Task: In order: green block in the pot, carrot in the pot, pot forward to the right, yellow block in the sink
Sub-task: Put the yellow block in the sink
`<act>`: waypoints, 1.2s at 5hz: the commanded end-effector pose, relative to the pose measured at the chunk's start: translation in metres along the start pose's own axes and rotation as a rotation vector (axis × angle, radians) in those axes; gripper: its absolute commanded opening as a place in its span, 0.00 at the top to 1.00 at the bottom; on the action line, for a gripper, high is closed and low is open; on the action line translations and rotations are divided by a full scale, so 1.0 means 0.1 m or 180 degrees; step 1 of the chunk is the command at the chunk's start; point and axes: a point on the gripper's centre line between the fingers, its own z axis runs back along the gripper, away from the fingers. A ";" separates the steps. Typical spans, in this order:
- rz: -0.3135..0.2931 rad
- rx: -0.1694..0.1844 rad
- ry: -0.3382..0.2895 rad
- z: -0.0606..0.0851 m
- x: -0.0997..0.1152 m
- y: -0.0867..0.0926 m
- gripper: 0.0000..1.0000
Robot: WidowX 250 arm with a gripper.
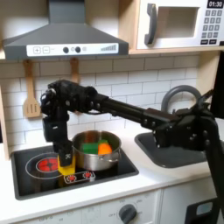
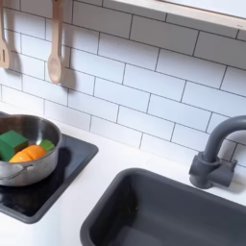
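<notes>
On the stovetop (image 1: pixel 35 171), tool (image 1: pixel 66 163) open over yellow block (image 1: pixel 67 164), beside pot (image 1: pixel 96 154) holding green block (image 2: pixel 12 143) and carrot (image 2: pixel 29 154)

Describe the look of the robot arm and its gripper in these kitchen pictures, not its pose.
In the first exterior view, the arm is matte black throughout: long slim boxy links joined by bulkier blocky motor housings, the largest at the base on the first exterior view's right. The gripper is black too, ending in narrow fingers. No markings or coloured parts are legible at this resolution, and separate cables cannot be made out.
</notes>
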 end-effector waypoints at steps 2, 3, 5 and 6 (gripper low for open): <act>-0.0037 0.0013 -0.0040 -0.05 -0.03 -0.02 0.00; -0.0029 0.0013 -0.0048 -0.08 -0.02 -0.03 0.00; -0.0027 0.0034 -0.0061 -0.13 -0.03 0.01 0.00; -0.0055 0.0046 -0.0050 -0.16 -0.07 -0.02 0.00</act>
